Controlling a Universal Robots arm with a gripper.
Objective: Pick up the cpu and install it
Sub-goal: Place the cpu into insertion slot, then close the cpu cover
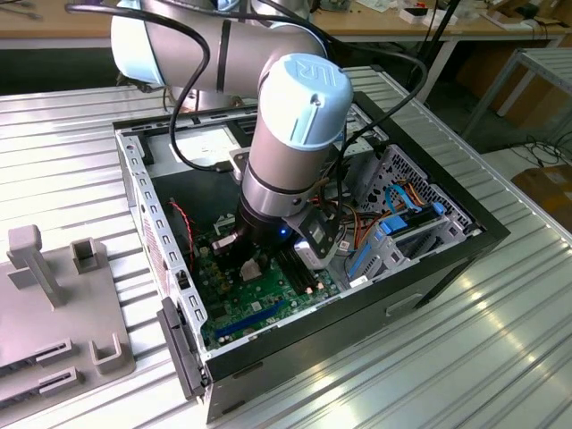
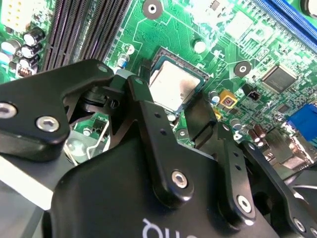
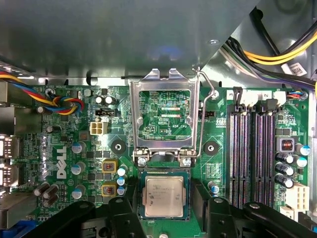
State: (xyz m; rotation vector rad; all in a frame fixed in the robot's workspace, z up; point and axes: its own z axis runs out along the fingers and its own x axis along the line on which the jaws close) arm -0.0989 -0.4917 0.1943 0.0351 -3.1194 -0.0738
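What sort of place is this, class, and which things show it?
Probably a robotics lab or workshop: a robot arm reaches into an open computer case on a ribbed metal table, with wooden workbenches behind. The cpu is held between the gripper's fingers near the raised socket frame.

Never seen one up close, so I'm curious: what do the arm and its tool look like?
The arm is thick silver-grey tubing with rounded pale-blue caps, and black cables loop along it. The tool is matte black with white lettering, its jointed links fastened by silvery pins.
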